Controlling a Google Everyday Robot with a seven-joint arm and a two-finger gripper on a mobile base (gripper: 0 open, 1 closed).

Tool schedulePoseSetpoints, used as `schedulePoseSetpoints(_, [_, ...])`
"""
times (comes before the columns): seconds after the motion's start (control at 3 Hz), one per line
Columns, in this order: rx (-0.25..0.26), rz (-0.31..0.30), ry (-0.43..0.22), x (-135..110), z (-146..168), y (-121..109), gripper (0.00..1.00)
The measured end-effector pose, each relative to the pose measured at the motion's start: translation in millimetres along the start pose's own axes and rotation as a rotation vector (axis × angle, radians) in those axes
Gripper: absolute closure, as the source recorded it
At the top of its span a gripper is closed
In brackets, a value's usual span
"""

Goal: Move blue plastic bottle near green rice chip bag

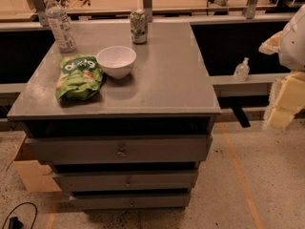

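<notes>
Grey metal makes up the cabinet (162,87) in the middle, and it has three drawers (119,149) in front. On top, at the far left corner, the blue plastic bottle (59,24) stands up straight with its white cap on. The green rice chip bag (78,78) lies flat near the front left edge, a little way in front of the bottle and not touching it. A white bowl (116,61) sits just beside the bag on its right, so close that they seem to touch. A green and white can (138,26) stands at the back edge, behind the bowl. The gripper (285,101) is far over at the right edge of the view, off the side of the cabinet and well apart from the bottle and the bag. It looks pale yellow and fuzzy, and it is fully open. It does not have the bottle. A small clear pump bottle (241,69) stands on a low grey ledge (257,82) to the right of the cabinet. A cardboard box (28,171) sits on the speckled floor (281,190) at the left. A black cable (19,214) curls by the bottom corner.
</notes>
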State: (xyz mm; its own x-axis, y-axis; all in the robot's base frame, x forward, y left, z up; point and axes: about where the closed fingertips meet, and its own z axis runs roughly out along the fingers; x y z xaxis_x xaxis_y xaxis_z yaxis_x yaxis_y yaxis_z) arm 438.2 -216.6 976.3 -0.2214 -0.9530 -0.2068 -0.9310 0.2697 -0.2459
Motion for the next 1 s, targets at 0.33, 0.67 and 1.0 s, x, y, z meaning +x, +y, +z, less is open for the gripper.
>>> schedulePoseSetpoints(0.33, [0.000, 0.000, 0.000, 0, 0, 0, 0.00])
schedulePoseSetpoints(0.67, [0.018, 0.050, -0.114, -21, 2, -13, 0.00])
schedulePoseSetpoints(1.0, [0.023, 0.135, -0.408, -90, 17, -66, 0.00])
